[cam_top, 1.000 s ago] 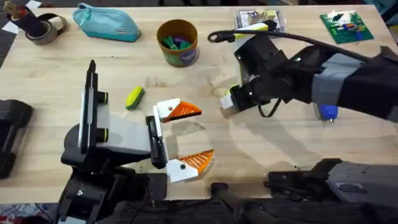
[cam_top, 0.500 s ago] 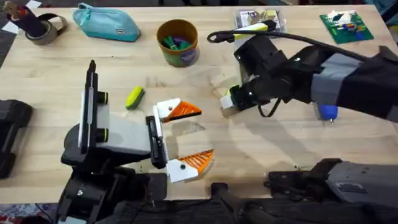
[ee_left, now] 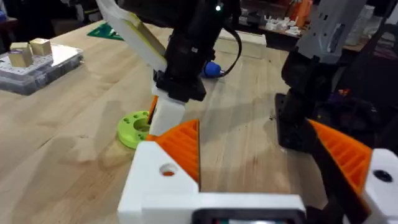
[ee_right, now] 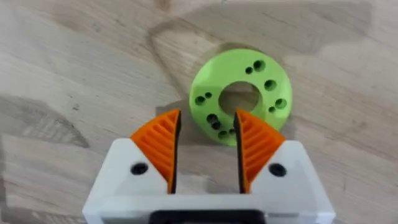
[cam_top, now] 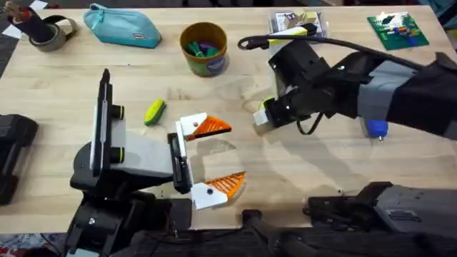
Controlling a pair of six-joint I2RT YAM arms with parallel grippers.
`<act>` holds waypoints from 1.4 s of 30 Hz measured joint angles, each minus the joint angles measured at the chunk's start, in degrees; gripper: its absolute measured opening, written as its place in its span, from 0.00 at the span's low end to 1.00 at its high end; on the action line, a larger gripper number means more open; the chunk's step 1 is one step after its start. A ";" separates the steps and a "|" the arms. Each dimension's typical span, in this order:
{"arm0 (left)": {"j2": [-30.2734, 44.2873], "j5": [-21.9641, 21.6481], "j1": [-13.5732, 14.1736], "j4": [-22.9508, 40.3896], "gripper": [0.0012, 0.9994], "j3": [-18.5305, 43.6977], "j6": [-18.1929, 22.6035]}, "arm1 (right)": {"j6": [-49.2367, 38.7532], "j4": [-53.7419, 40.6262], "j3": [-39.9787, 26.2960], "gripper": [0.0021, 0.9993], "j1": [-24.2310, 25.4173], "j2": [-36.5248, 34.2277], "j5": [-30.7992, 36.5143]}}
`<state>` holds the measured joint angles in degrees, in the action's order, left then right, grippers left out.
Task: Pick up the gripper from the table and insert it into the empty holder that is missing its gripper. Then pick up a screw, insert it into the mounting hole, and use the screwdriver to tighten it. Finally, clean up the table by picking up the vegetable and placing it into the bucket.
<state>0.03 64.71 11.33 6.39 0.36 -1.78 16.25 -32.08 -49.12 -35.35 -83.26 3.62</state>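
The part [ee_right: 239, 93] is a lime-green round disc with a centre hole and several small holes, lying flat on the table; it also shows in the left wrist view [ee_left: 132, 129]. My right gripper [ee_right: 206, 118] points straight down at it, open, its orange pads over the disc's near rim with nothing clamped. In the overhead view the right gripper [cam_top: 261, 120] is at mid-table. My left gripper [cam_top: 232, 153] lies open and empty beside it. The vegetable [cam_top: 153, 112] lies left of it. The bucket [cam_top: 204, 48] stands at the back. The screwdriver [cam_top: 376, 129] lies at right. The holder and screws are out of view.
A teal pouch [cam_top: 121, 26] and a tape roll [cam_top: 51, 32] sit at the back left. A clear parts box [cam_top: 296, 21] and a green board [cam_top: 397, 30] are at the back right. A black block [cam_top: 13, 153] sits at the left edge.
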 joint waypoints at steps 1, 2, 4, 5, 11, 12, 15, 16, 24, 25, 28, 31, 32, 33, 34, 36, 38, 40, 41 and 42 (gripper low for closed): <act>0.00 0.00 0.00 0.00 0.99 0.00 0.00 | -0.02 -0.09 0.00 0.49 0.00 0.02 0.00; 0.00 0.00 0.00 0.02 0.99 0.00 0.00 | -0.02 -0.11 0.00 0.49 0.00 0.02 0.00; 0.00 0.00 0.00 0.00 0.99 0.00 0.00 | -0.02 -0.08 -0.02 0.49 0.00 0.02 0.00; -0.02 0.00 0.00 0.00 0.99 0.00 0.00 | -0.02 -0.11 -0.02 0.48 0.00 0.02 0.00; 0.00 0.00 0.00 0.02 0.99 0.00 0.00 | -0.06 -0.26 -0.02 0.42 0.00 0.02 0.22; 0.00 0.00 0.00 0.00 0.99 0.00 0.00 | -0.06 -0.30 -0.02 0.41 0.00 0.02 0.24; 0.00 0.00 0.00 0.00 0.99 0.00 0.00 | -0.09 -0.37 -0.04 0.39 0.00 0.02 0.35; 0.00 0.00 0.00 0.00 0.99 0.00 0.00 | -0.09 -0.39 -0.04 0.38 0.00 0.02 0.43; 0.00 0.00 0.00 0.00 0.99 0.00 -0.02 | -0.22 -0.50 -0.07 0.28 0.00 0.02 0.68; -0.02 0.00 0.00 0.00 0.99 0.00 0.00 | -0.20 -0.52 -0.07 0.27 0.00 0.02 0.74; 0.00 0.00 0.00 0.00 0.99 0.00 0.00 | -0.22 -0.50 -0.07 0.24 0.00 0.02 0.79; 0.00 0.00 0.00 0.00 0.99 0.00 0.00 | -0.31 -0.54 -0.07 0.17 0.00 0.02 0.85; 0.00 0.00 0.00 0.00 0.99 0.00 0.00 | -0.24 -0.54 -0.07 0.13 0.00 0.02 0.85; 0.00 0.00 0.00 0.00 0.99 0.00 0.00 | -0.24 -0.56 -0.07 0.10 0.00 0.02 0.85; 0.00 0.00 0.00 0.00 0.99 0.00 0.00 | -0.18 -0.57 -0.07 0.07 0.00 0.02 0.83; 0.00 0.00 0.00 0.00 0.99 0.00 0.00 | -0.22 -0.53 -0.07 0.01 0.00 0.02 0.85; -0.02 0.00 0.00 0.00 0.99 0.00 0.00 | -0.20 -0.52 -0.07 0.01 0.00 0.02 0.83; 0.00 0.00 0.00 0.00 0.99 0.00 0.00 | -0.20 -0.52 -0.07 0.01 0.00 0.00 0.83; 0.00 0.00 0.00 0.00 0.99 0.00 0.00 | -0.20 -0.52 -0.07 0.01 0.00 0.02 0.83; 0.00 0.00 0.00 0.02 0.99 0.00 0.00 | -0.20 -0.52 -0.07 0.01 0.00 0.02 0.83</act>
<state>0.03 64.71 11.33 6.41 0.36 -1.78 16.05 -32.60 -49.19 -35.35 -83.24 4.45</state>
